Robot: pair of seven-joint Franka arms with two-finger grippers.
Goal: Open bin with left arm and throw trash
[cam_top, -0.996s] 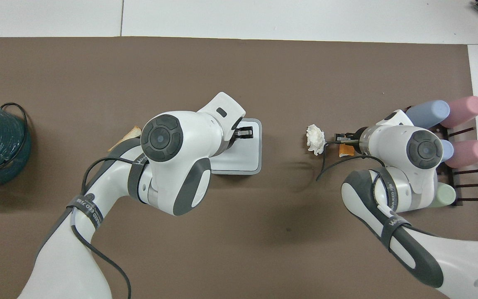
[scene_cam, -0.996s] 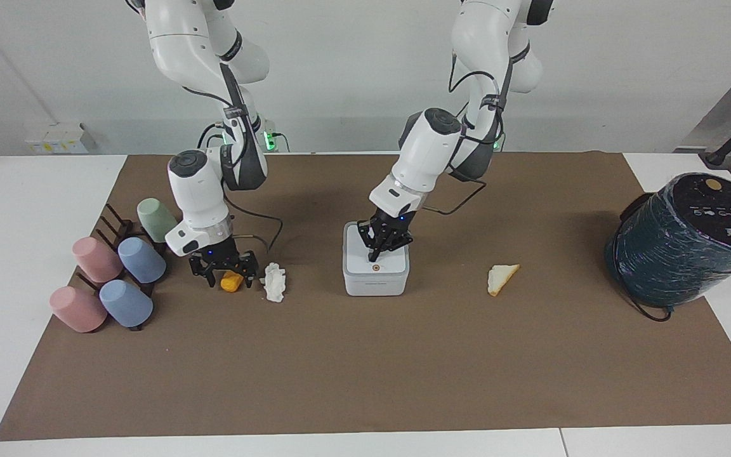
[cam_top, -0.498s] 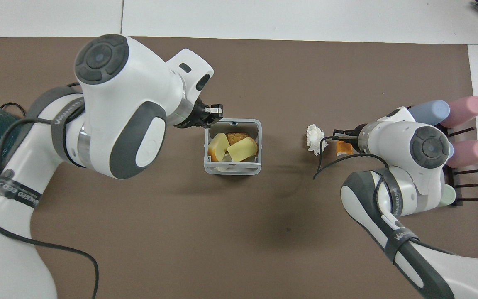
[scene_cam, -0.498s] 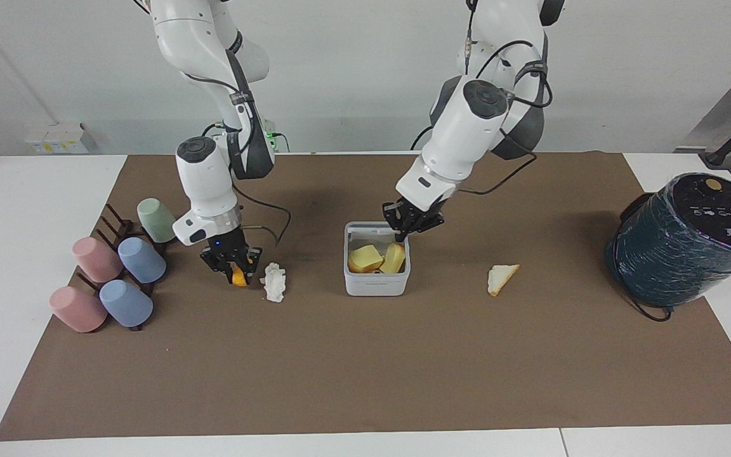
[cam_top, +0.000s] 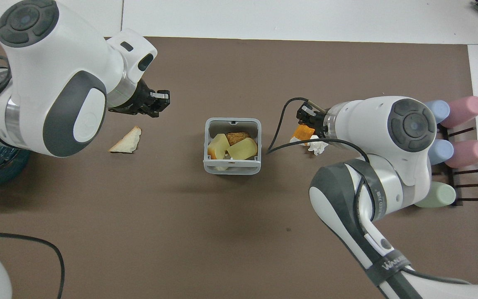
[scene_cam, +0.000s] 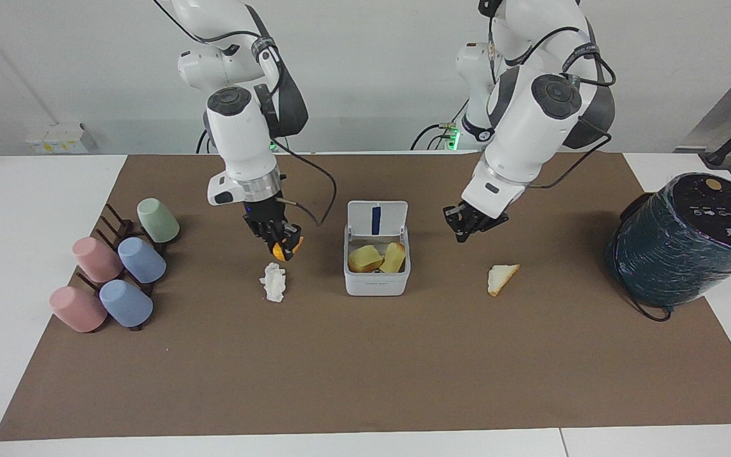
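The white bin (scene_cam: 376,285) stands mid-mat with its lid (scene_cam: 391,219) up, the blue strip showing, and yellow and brown pieces inside. In the overhead view its rim (cam_top: 232,168) frames them. My right gripper (scene_cam: 280,244) is shut on the orange chunk (scene_cam: 288,247) and holds it in the air over the tissue wad (scene_cam: 274,281); both also show from above: the gripper (cam_top: 305,123) and the chunk (cam_top: 302,133). My left gripper (scene_cam: 465,228), shut and empty, hangs over the mat near the bread wedge (scene_cam: 502,278).
A big dark teal cylinder (scene_cam: 683,238) lies at the left arm's end of the table. Several pastel cups (scene_cam: 111,273) sit on a dark rack at the right arm's end. The tissue wad (cam_top: 317,146) and bread wedge (cam_top: 126,141) flank the bin.
The bin's lid has sprung open. My left gripper has lifted off it and drawn away toward the left arm's end. My right gripper closed on the orange chunk and lifted it toward the bin.
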